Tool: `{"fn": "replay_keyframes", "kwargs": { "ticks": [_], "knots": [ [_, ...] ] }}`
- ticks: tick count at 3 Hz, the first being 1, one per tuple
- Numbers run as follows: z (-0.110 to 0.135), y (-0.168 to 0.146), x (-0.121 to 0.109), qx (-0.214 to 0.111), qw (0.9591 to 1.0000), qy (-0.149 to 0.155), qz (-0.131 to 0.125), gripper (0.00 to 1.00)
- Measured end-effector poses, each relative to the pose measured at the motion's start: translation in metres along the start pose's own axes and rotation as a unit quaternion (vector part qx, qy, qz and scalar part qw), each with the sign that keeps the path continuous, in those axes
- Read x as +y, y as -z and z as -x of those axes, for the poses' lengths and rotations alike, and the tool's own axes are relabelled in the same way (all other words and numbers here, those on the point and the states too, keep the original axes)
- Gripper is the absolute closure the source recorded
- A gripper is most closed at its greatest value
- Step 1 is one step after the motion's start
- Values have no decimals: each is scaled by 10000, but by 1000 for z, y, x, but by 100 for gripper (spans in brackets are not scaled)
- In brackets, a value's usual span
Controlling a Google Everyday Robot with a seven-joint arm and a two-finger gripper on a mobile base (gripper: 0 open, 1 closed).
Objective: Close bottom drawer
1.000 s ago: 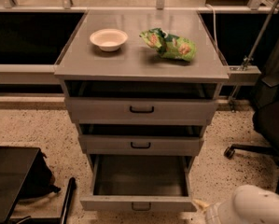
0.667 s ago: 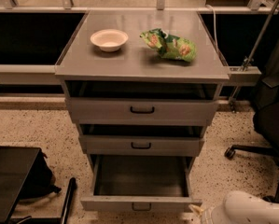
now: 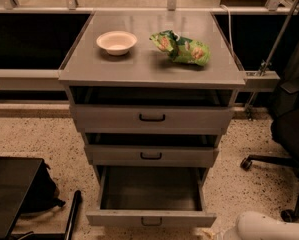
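The bottom drawer (image 3: 151, 219) of the grey metal cabinet is pulled far out, and its empty dark inside shows. Its low flat front has a small dark centre handle (image 3: 151, 222). My white arm (image 3: 271, 227) comes in at the bottom right corner. My gripper (image 3: 207, 232) is at the bottom edge of the view, just right of and below the drawer front's right corner. Only a small pale part of it shows.
The middle drawer (image 3: 151, 155) and the top drawer (image 3: 152, 118) stand slightly out. A white bowl (image 3: 116, 42) and a green snack bag (image 3: 181, 48) lie on the cabinet top. A black office chair (image 3: 289, 134) stands at the right, a black bag (image 3: 36, 191) at the left.
My arm has shifted lower in the view, a little farther from the drawer's right front corner. The bottom drawer is open as far as before.
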State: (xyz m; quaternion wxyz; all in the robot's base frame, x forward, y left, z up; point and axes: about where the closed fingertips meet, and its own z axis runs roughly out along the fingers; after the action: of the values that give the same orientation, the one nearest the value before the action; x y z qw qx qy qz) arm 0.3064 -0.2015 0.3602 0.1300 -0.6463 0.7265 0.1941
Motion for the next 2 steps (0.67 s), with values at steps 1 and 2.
{"fn": "replay_keyframes", "kwargs": {
  "ticks": [1, 2],
  "knots": [
    [-20, -11, -5, -236, 9997, -60, 60, 0],
    [-66, -39, 15, -900, 9950, -258, 361, 0]
  ]
}}
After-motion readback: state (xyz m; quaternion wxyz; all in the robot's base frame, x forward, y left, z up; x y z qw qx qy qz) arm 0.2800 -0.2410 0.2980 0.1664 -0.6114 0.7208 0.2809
